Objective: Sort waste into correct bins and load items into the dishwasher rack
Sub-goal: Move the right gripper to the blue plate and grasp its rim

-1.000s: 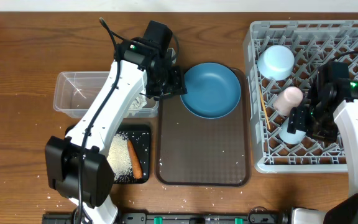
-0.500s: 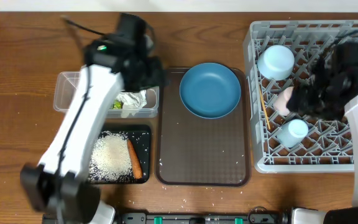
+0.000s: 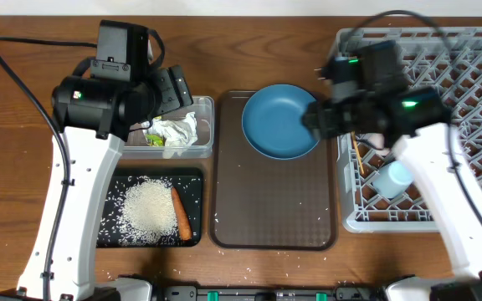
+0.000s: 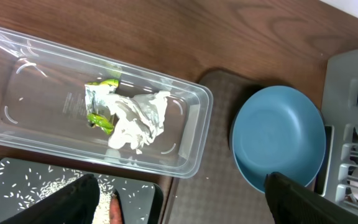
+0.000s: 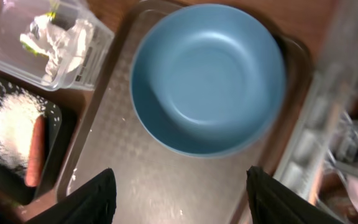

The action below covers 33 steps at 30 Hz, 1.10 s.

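The crumpled white-and-green wrapper (image 3: pixel 171 134) (image 4: pixel 126 115) lies in the clear tub (image 3: pixel 203 150). My left gripper (image 3: pixel 166 88) (image 4: pixel 182 205) hovers over the tub's right end, open and empty. Rice (image 3: pixel 147 205) and the orange carrot (image 3: pixel 180 213) lie in the black tray (image 3: pixel 107 238). The blue plate (image 3: pixel 279 121) (image 5: pixel 207 78) rests on the brown tray's far end. My right gripper (image 3: pixel 315 117) (image 5: pixel 182 199) hangs open and empty over the plate's right edge. The grey rack (image 3: pixel 475 100) holds the light-blue cup (image 3: pixel 392 180) and chopsticks (image 3: pixel 356 155); my right arm hides the other items.
The brown serving tray (image 3: pixel 274 209) lies between the bins and the rack, with stray rice grains on it and on the wooden table (image 3: pixel 23 100). The rack's wall stands just right of the plate.
The left gripper has opened and left the wrapper in the clear tub, drawing back left. The right arm left the light-blue cup in the rack and swung left over the plate.
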### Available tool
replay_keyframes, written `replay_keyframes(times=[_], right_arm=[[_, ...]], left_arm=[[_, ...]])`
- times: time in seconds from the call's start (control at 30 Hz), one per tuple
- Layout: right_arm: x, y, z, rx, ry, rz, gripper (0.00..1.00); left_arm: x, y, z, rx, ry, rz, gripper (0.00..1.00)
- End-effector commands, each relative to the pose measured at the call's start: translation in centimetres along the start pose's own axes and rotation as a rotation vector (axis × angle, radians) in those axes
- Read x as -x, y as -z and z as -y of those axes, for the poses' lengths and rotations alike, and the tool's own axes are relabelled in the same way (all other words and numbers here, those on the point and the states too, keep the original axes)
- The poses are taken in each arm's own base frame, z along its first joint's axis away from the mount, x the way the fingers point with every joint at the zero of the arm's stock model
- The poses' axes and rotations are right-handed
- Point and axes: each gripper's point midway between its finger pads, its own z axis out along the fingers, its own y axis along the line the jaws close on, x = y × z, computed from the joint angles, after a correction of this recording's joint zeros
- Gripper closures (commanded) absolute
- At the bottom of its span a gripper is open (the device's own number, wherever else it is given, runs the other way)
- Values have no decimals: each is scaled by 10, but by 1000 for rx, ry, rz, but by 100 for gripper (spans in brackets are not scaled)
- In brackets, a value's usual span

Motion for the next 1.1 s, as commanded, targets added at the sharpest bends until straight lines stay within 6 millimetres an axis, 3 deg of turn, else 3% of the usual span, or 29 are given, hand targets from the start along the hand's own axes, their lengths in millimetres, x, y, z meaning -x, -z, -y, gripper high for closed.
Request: replay_keyframes(times=[0.0, 0.13, 0.3, 0.43, 0.57, 0.73, 0.8, 0.9, 1.07], right_arm=[[0, -28, -17, -45, 93, -23, 35], [1, -67, -49, -3, 171, -39, 35], [-11, -115, -70, 15, 225, -92, 38], [-25, -156, -75, -19, 262, -137, 39], [-41, -185, -71, -53, 276, -189, 42], [-53, -200, -65, -63, 273, -232, 47], [-53, -201, -65, -63, 273, -233, 50], [-52, -201, -65, -63, 273, -228, 62], [-52, -200, -56, -108, 275, -233, 67]], left_arm=[[3, 0, -5, 23, -7, 11, 11], [3, 0, -5, 23, -7, 11, 9], [3, 0, -5, 23, -7, 10, 7], [3, 0, -5, 23, -7, 10, 7], [3, 0, -5, 23, -7, 10, 7], [3, 0, -5, 23, -7, 10, 7], [3, 0, -5, 23, -7, 10, 7], [3, 0, -5, 23, -7, 10, 7], [3, 0, -5, 23, -7, 10, 7]])
